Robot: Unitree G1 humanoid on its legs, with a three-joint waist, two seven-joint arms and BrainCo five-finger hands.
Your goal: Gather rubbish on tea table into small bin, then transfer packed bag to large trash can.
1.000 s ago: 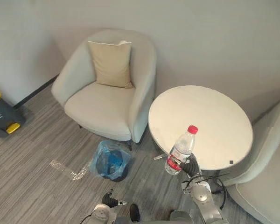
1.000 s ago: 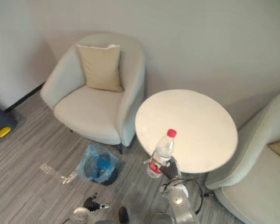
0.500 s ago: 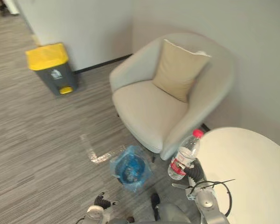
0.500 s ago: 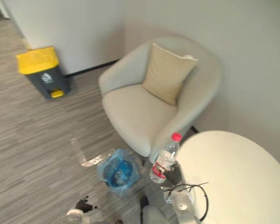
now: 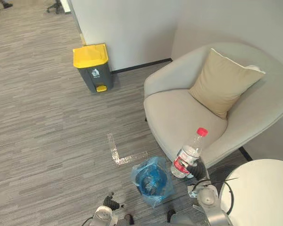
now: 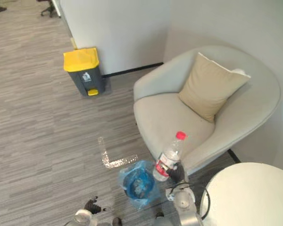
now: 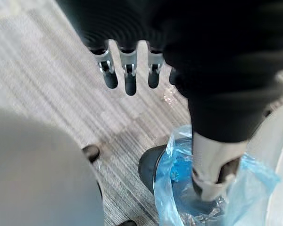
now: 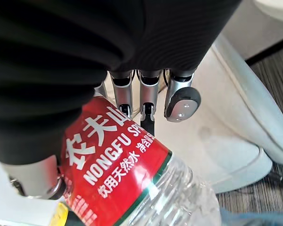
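Note:
A clear plastic bottle (image 5: 189, 151) with a red cap and red label (image 8: 111, 162) stands upright in my right hand (image 5: 197, 170), whose fingers (image 8: 146, 96) curl round it. I hold it in the air in front of the armchair, just right of the small bin (image 5: 151, 181) lined with a blue bag (image 7: 179, 186) on the floor. The large grey trash can (image 5: 92, 67) with a yellow lid stands by the far wall. At the bottom edge, left of the small bin, my left hand (image 5: 111, 203) hangs low with its fingers (image 7: 128, 75) relaxed and holding nothing.
A pale armchair (image 5: 179, 115) with a tan cushion (image 5: 224, 82) stands right behind the small bin. The round white tea table (image 5: 262, 195) shows at the lower right corner. An L-shaped tape mark (image 5: 122, 155) lies on the striped carpet.
The camera has swung left: the table slid to the lower right corner and the yellow-lidded can came into full view. The bottle stays in my right hand, now nearer the small bin.

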